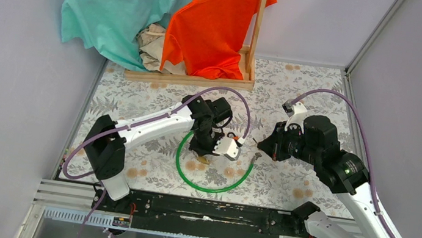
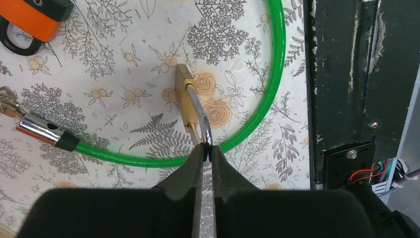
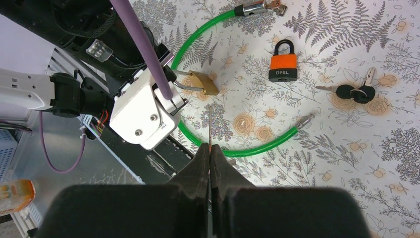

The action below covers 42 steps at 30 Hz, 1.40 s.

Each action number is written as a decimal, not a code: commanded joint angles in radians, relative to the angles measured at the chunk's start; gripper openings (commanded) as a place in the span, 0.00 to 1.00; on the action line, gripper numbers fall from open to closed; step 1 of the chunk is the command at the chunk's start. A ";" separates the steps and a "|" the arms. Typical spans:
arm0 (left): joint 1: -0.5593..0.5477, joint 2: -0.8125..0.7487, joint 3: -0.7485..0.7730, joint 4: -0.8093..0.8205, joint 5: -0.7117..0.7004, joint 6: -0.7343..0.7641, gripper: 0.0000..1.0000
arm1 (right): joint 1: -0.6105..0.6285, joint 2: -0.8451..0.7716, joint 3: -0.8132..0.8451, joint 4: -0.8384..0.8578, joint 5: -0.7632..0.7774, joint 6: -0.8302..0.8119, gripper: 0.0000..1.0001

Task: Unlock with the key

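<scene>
A small brass padlock [image 2: 184,94] is held above the flowered table inside a green cable loop [image 2: 277,74]. My left gripper [image 2: 208,150] is shut on the bend of its silver shackle [image 2: 200,116]. In the right wrist view the same padlock [image 3: 205,83] sits just beyond the left arm's white wrist. My right gripper [image 3: 210,148] is shut on a thin key [image 3: 210,130], seen edge-on, its blade pointing toward the padlock with a gap between them. From above, the key [image 1: 257,157] hangs to the right of the left gripper [image 1: 208,154].
An orange padlock [image 3: 284,67] and a bunch of black-headed keys [image 3: 354,92] lie beyond the loop. The cable's metal ends [image 3: 257,8] rest on the cloth. The black base rail [image 1: 208,212] runs along the near edge. A wooden rack with shirts [image 1: 208,26] stands at the back.
</scene>
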<state>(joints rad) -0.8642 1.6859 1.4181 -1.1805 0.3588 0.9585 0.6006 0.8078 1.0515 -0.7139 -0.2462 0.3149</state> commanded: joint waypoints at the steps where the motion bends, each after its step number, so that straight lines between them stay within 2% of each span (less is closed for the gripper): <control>1: -0.005 0.014 0.016 0.040 -0.056 -0.020 0.15 | -0.005 -0.014 0.035 0.022 0.017 -0.008 0.00; 4: -0.007 0.018 0.025 0.044 -0.067 -0.019 0.25 | -0.006 -0.015 0.033 0.022 0.019 -0.010 0.00; 6: -0.011 0.014 0.029 0.050 -0.075 -0.020 0.38 | -0.005 -0.017 0.035 0.022 0.023 -0.011 0.00; 8: -0.015 0.007 0.031 0.052 -0.078 -0.002 0.46 | -0.005 -0.018 0.035 0.020 0.031 -0.013 0.00; 17: -0.075 -0.018 0.029 0.083 -0.183 0.037 0.59 | -0.005 -0.012 0.057 -0.031 0.104 -0.007 0.00; 19: -0.099 -0.020 0.034 0.085 -0.218 0.047 0.77 | -0.005 -0.025 0.060 -0.049 0.134 -0.005 0.00; 20: -0.113 -0.019 0.037 0.086 -0.239 0.050 0.79 | -0.005 -0.039 0.063 -0.058 0.152 -0.006 0.00; 26: -0.211 0.006 0.039 0.093 -0.398 0.055 0.80 | -0.005 -0.059 0.086 -0.145 0.246 -0.029 0.00; 31: -0.299 0.046 0.016 0.088 -0.492 0.074 0.80 | -0.005 -0.049 0.082 -0.191 0.381 -0.018 0.00; 34: -0.344 0.121 0.026 0.069 -0.555 0.074 0.80 | -0.005 -0.050 0.099 -0.199 0.434 -0.010 0.00; 39: -0.376 0.310 0.125 -0.042 -0.632 0.028 0.76 | -0.005 -0.065 0.122 -0.219 0.468 -0.010 0.00; 42: -0.381 0.396 0.163 -0.071 -0.734 -0.028 0.73 | -0.005 -0.070 0.129 -0.238 0.486 -0.013 0.00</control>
<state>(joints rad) -1.2407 2.0102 1.5185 -1.1515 -0.2226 0.9947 0.5991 0.7536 1.1275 -0.9367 0.1749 0.3031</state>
